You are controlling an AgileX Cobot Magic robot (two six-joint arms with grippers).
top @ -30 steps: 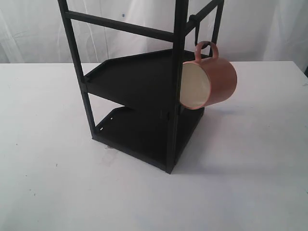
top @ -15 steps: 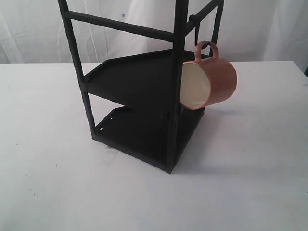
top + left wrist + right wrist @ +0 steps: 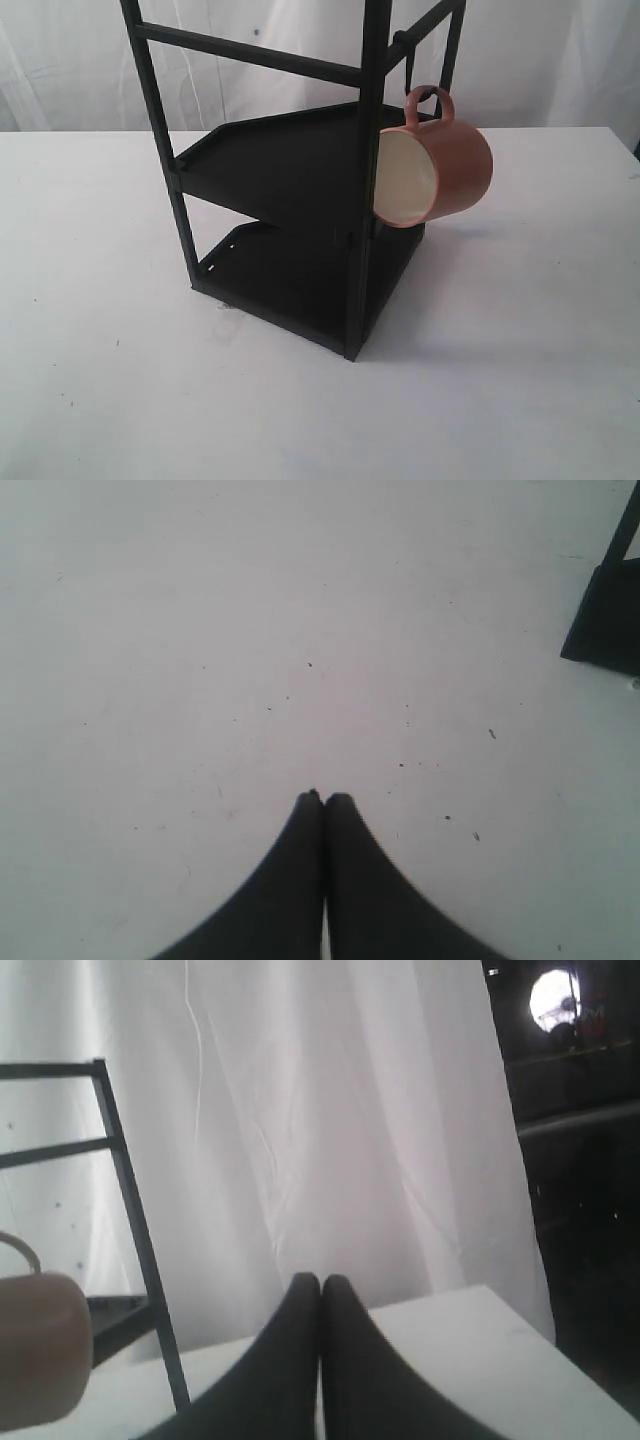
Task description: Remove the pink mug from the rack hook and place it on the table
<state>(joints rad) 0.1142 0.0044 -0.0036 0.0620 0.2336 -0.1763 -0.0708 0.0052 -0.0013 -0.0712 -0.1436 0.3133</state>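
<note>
The pink mug (image 3: pixel 440 170) hangs by its loop handle from the hook (image 3: pixel 408 72) on the right side of the rack (image 3: pixel 364 200), up off the table (image 3: pixel 520 360). It tilts on its side, its cream mouth turned left and toward the near side, close against the rack's front post. The rack stands about the middle of the table and has two dark shelves. The mug is level with the upper shelf (image 3: pixel 270 160). A white curtain (image 3: pixel 560 60) hangs beyond the table's far edge.

The left gripper (image 3: pixel 322 798) has its two dark fingers pressed together with nothing between them. It is over bare table marked by a few dark specks, and a bottom corner of the rack shows at the edge of its wrist view. The right gripper (image 3: pixel 320 1280) is likewise closed and empty, raised above the table and pointing toward the curtain. In its wrist view the mug shows blurred at one edge, beside a rack post and well apart from the fingertips.
</note>
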